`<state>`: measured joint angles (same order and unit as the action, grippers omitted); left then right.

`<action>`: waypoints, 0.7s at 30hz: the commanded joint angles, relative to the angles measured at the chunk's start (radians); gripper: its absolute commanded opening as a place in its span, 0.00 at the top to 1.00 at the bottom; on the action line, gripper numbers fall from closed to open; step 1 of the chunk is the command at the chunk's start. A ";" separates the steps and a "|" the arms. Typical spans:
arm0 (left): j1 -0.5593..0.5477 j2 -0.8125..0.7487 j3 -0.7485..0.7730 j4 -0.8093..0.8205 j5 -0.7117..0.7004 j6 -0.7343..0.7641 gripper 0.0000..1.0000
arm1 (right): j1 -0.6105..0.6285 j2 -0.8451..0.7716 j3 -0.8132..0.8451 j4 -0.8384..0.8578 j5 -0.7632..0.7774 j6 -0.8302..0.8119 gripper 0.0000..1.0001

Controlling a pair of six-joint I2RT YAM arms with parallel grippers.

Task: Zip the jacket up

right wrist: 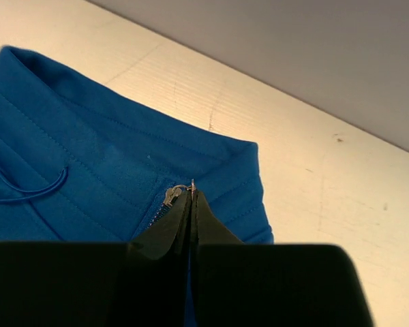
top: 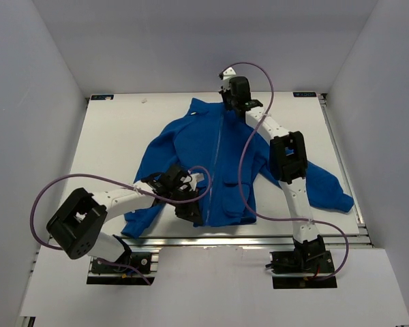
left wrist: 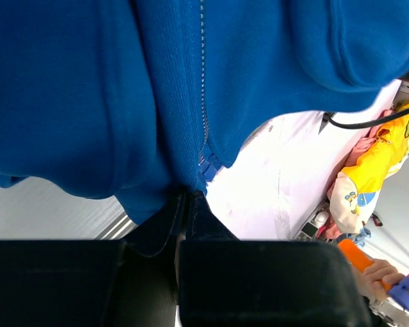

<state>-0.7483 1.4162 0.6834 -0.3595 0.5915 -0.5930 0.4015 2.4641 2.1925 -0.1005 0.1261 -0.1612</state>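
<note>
The royal-blue jacket lies face up on the white table, collar at the far side, its zipper closed along the front. My right gripper is at the collar. In the right wrist view it is shut on the metal zipper pull, beside the slider at the top of the collar. My left gripper is at the bottom hem. In the left wrist view it is shut on the jacket's hem below the zipper's lower end.
The right arm's purple cable drapes over the jacket's right side. White walls enclose the table on three sides. An aluminium rail runs along the near edge. Beyond the table, the left wrist view shows yellow cloth and a person's hand.
</note>
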 commanded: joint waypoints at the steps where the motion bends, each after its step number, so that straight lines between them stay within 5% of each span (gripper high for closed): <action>1: -0.006 0.020 -0.030 -0.150 0.142 0.016 1.00 | -0.055 0.015 0.107 0.283 0.080 -0.027 1.00; 5: 0.013 0.041 -0.015 -0.167 0.142 0.015 1.00 | -0.055 0.006 0.070 0.319 -0.041 -0.023 1.00; 6: 0.017 0.055 0.007 -0.205 0.133 0.022 0.91 | -0.056 -0.004 0.046 0.311 -0.071 -0.009 0.93; 7: 0.018 0.078 0.027 -0.217 0.122 0.027 0.80 | -0.055 -0.020 0.023 0.308 -0.126 -0.006 0.68; 8: 0.020 0.081 0.069 -0.228 0.091 0.028 0.58 | -0.055 -0.065 -0.006 0.303 -0.169 -0.008 0.55; 11: 0.035 0.058 0.139 -0.260 0.024 0.032 0.20 | -0.055 -0.186 -0.143 0.306 -0.233 0.015 0.11; 12: 0.041 0.047 0.189 -0.277 -0.020 0.033 0.02 | -0.055 -0.218 -0.177 0.303 -0.236 0.035 0.11; 21: 0.138 -0.102 0.461 -0.463 -0.447 0.033 0.02 | -0.085 -0.689 -0.581 0.136 -0.071 0.282 0.11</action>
<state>-0.6415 1.3838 1.0744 -0.7284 0.3542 -0.5640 0.3336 1.9205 1.6920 0.0692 -0.0139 -0.0128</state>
